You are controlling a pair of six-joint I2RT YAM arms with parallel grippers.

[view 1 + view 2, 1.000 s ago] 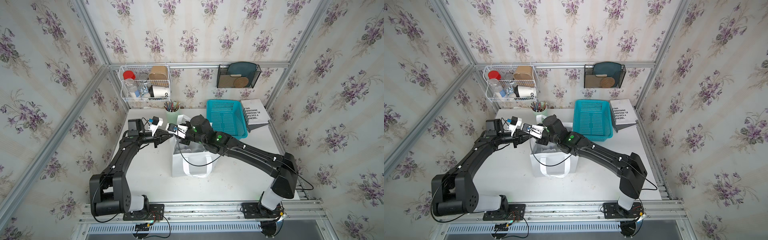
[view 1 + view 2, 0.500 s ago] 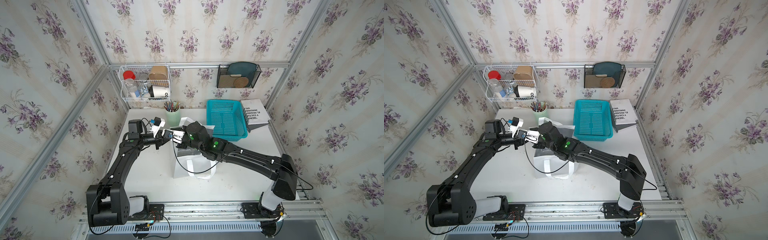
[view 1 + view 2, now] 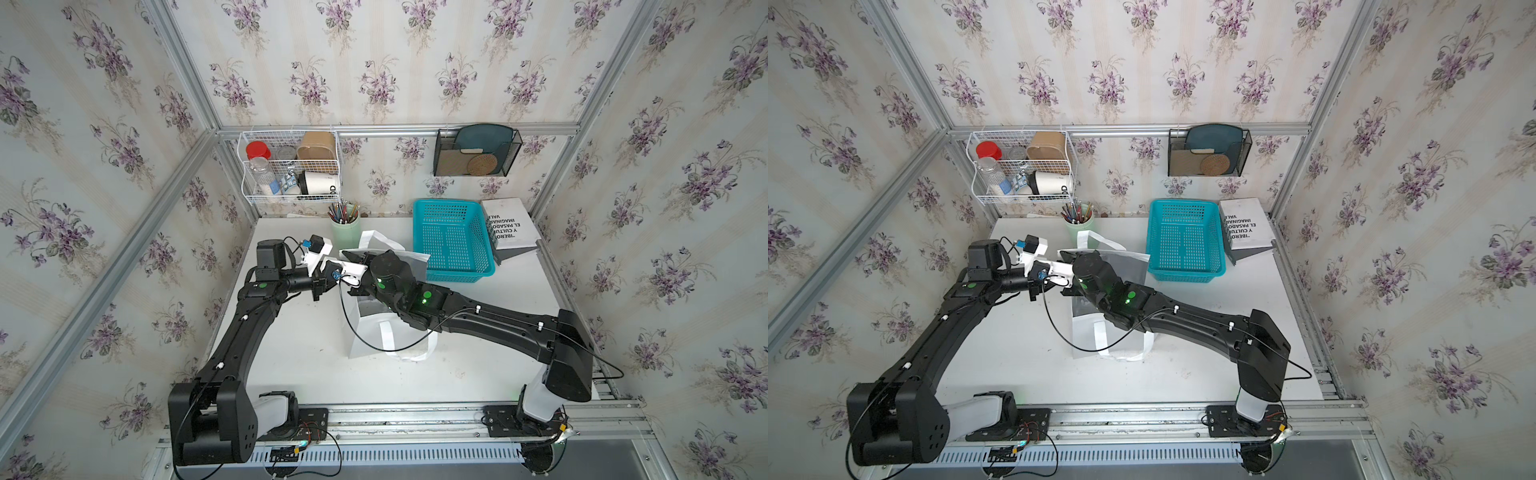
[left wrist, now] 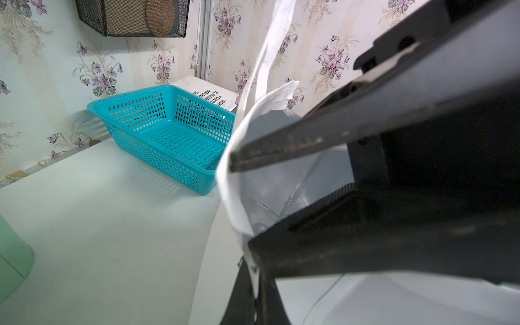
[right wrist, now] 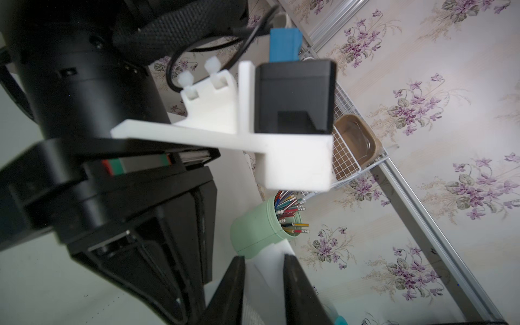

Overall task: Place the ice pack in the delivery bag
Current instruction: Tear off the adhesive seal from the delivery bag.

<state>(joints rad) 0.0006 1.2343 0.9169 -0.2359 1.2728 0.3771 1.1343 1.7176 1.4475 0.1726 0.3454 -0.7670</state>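
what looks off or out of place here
Little stands out. In the wire rack the white cup lies on its side. The book sits tilted beside the blue basket. The rim of the delivery bag is bent where the left gripper pinches it with shut jaws.

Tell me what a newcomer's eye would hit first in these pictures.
The left arm and the right arm, both black, meet over the white delivery bag at the middle of the table, with the left gripper shut on its rim. Farther back, a turquoise mesh basket sits empty beside a white book. Purple-flowered wallpaper covers the walls.
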